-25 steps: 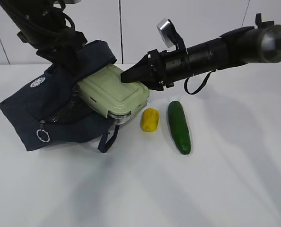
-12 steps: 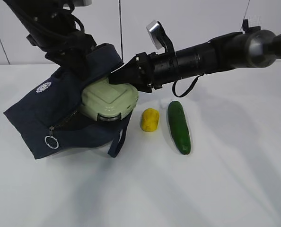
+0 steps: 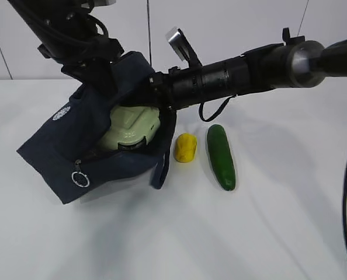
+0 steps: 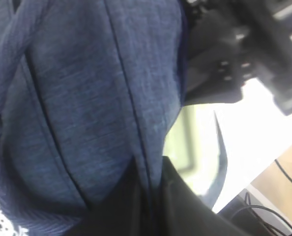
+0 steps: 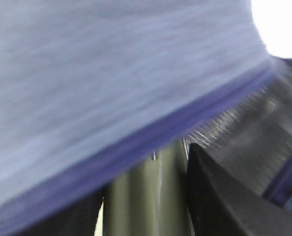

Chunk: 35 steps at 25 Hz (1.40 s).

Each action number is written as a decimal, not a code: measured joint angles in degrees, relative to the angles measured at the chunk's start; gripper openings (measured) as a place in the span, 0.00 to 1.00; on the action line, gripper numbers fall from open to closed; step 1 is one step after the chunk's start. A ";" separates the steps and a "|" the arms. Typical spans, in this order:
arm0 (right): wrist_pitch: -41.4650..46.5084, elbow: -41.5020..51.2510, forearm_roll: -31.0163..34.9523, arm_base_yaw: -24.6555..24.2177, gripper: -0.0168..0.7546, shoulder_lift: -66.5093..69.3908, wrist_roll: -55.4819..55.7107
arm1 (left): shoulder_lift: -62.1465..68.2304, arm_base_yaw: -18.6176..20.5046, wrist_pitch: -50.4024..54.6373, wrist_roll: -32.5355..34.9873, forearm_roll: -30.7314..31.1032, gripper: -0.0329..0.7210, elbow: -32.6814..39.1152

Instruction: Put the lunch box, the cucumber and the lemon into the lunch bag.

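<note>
The navy lunch bag (image 3: 62, 146) lies on its side at the left, its mouth facing right. My left gripper (image 4: 148, 196) is shut on a fold of the lunch bag's fabric (image 4: 87, 98) and holds its top edge up. The sage-green lunch box (image 3: 129, 128) sits mostly inside the mouth. My right gripper (image 5: 151, 206) reaches into the mouth from the right, gripping the lunch box's edge (image 5: 151, 187). The yellow lemon (image 3: 185, 147) and the dark green cucumber (image 3: 221, 156) lie on the table just right of the bag.
The white table (image 3: 249, 233) meets a white wall behind. A bag handle (image 3: 160, 172) hangs down beside the lemon. The zipper's ring pull (image 3: 80, 178) dangles at the bag's front. The right arm (image 3: 249, 67) spans above the lemon and the cucumber.
My right gripper has moved left and pushed the lunch box deeper into the bag. The bag has shifted right and risen around the box. The lemon and the cucumber have not moved.
</note>
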 joint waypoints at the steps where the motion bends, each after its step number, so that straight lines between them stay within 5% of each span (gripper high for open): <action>1: -0.66 0.00 0.00 0.15 0.52 0.00 -0.35 | 0.00 0.00 0.00 0.00 -0.40 0.05 0.00; 35: -7.06 -0.13 12.91 4.52 0.52 9.89 -14.13 | 2.88 0.00 -0.99 0.00 -6.14 0.05 0.00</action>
